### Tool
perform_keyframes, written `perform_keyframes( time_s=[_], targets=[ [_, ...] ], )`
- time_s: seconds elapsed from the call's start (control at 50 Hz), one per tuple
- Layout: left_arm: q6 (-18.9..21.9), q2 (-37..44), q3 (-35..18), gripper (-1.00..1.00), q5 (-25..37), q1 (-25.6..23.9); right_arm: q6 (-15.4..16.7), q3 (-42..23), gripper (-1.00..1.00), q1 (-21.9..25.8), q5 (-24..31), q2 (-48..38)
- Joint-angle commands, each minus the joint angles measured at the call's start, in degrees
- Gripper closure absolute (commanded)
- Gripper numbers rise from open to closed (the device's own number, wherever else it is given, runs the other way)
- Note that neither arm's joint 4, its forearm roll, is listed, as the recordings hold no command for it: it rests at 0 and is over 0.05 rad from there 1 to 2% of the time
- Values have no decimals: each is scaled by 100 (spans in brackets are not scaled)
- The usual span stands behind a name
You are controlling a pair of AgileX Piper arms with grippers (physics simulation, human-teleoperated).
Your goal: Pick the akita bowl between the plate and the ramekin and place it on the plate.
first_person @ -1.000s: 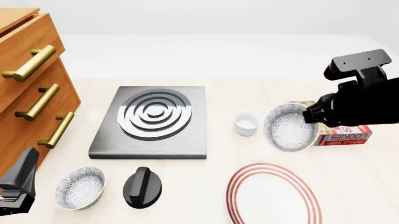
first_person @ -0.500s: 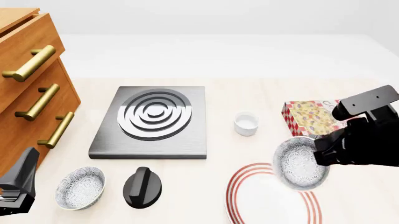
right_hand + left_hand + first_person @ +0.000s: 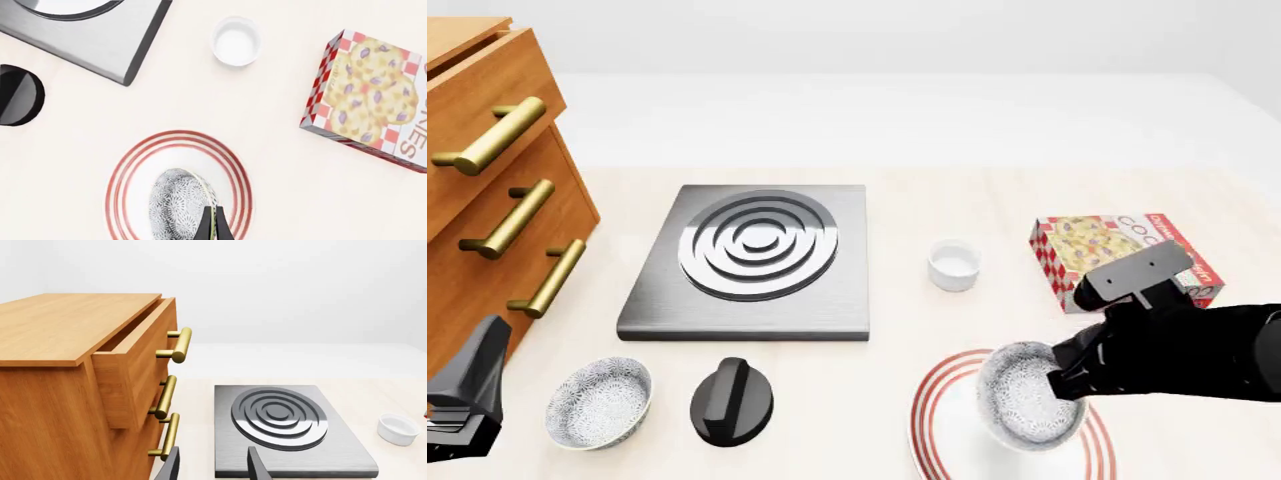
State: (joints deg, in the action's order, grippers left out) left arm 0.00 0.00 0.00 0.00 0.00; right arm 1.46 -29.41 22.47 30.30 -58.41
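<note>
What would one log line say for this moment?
right gripper: shut on bowl | bowl tilted over plate | left gripper: open, idle

Grey-speckled akita bowl, red-ringed white plate (plain white ramekin)

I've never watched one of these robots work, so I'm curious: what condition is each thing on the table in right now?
akita bowl: tilted, gripped, above the plate
plate: flat on table
right gripper: shut on bowl rim
left gripper: open, holding nothing
top drawer: pulled partly open
second bowl: upright, untouched
ramekin: upright
cookie box: lying flat
</note>
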Motion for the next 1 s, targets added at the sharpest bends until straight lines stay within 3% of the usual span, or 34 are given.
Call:
perform_keyframes(
  time_s=[0.02, 0.12, 0.18, 0.2, 0.46, 0.58, 0.68, 0.7, 0.88, 1.0],
  targets=[
    [0, 0, 0, -100, 0, 0, -208, 232, 100, 197, -572, -536],
    [0, 0, 0, -100, 0, 0, -281, 292, 100, 262, -746, -736],
    [0, 0, 0, -100, 0, 0, -502, 316, 100, 399, -906, -972],
    [0, 0, 0, -100, 0, 0, -368, 356, 100, 309, -980, -1000],
    [0, 0, 0, -100, 0, 0, -558, 485, 100, 430, -1514, -1675],
    [0, 0, 0, -100, 0, 0, -309, 611, 100, 197, -1615, -1663],
    [0, 0, 0, -100, 0, 0, -285, 565, 100, 234, -1600, -1771],
    [0, 0, 0, -100, 0, 0, -299, 550, -100, 252, -1548, -1758],
    [0, 0, 0, -100, 0, 0, 6, 441, -100, -85, -994, -1108],
    [0, 0, 0, -100, 0, 0, 490, 203, -100, -647, -293, -299]
  ],
)
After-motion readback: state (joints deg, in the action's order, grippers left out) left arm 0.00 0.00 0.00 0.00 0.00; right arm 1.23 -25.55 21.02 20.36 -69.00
